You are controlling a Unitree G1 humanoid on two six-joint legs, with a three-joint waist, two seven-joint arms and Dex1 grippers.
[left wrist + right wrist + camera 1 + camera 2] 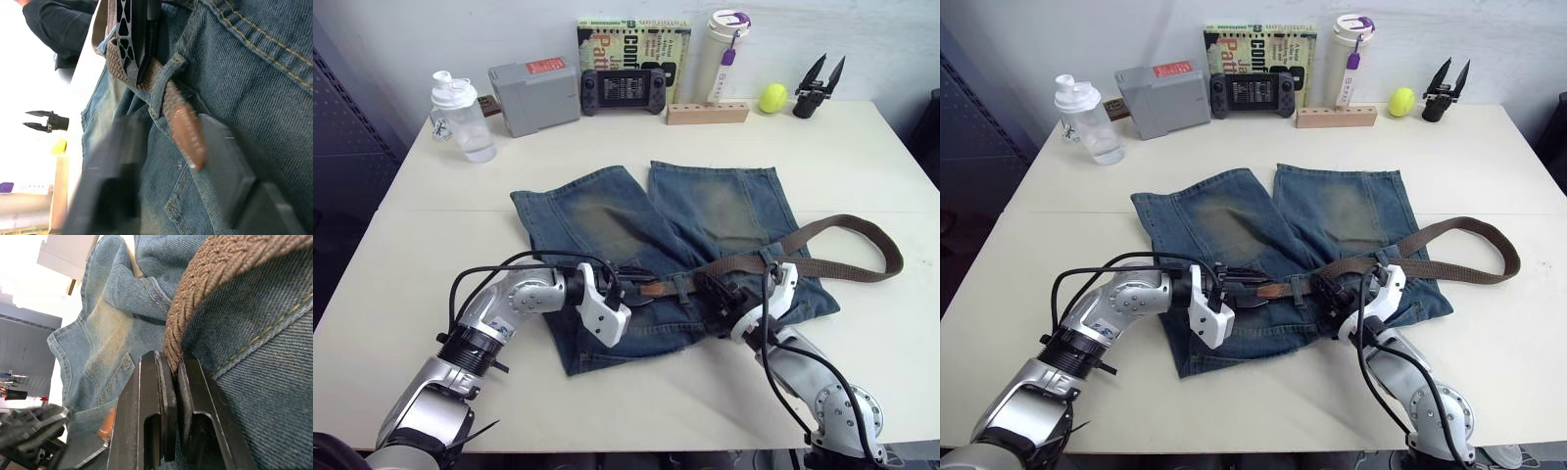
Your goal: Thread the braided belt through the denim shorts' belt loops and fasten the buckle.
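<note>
Right gripper (168, 396): clenched on the braided belt (842, 230) at the waistband, lower centre of frame. Left gripper (166, 161): released, fingers flanking the belt's tan tip beside a belt loop (164, 81). Denim shorts (607, 211): spread mid-table.

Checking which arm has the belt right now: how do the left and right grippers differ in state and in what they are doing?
The right gripper is shut on the dark-brown braided belt; the left gripper is open, its fingers either side of the belt's tan leather tip. The right grips woven strap before a blue denim belt loop; the left waits where the tip emerges. Both sit at the waistband of the faded blue denim shorts.
</note>
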